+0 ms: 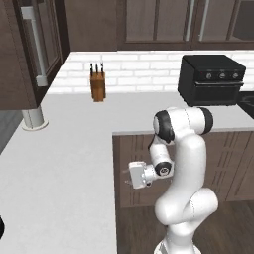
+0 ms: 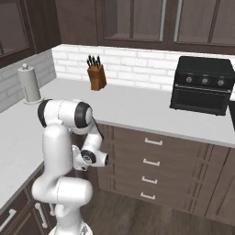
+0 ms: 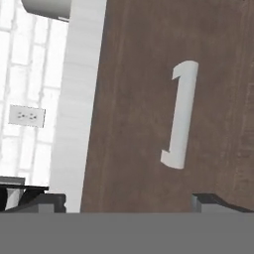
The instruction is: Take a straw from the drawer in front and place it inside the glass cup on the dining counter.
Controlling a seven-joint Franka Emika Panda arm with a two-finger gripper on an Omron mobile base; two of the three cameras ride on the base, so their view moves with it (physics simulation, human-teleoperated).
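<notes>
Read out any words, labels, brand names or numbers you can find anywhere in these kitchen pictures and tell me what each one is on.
None can be read.
Black countertop oven: three round knobs, no legible marks around them.
Brown wooden knife block: no label.
Dark brown drawer front with a silver bar handle: plain wood.
White wall socket: only slots.
</notes>
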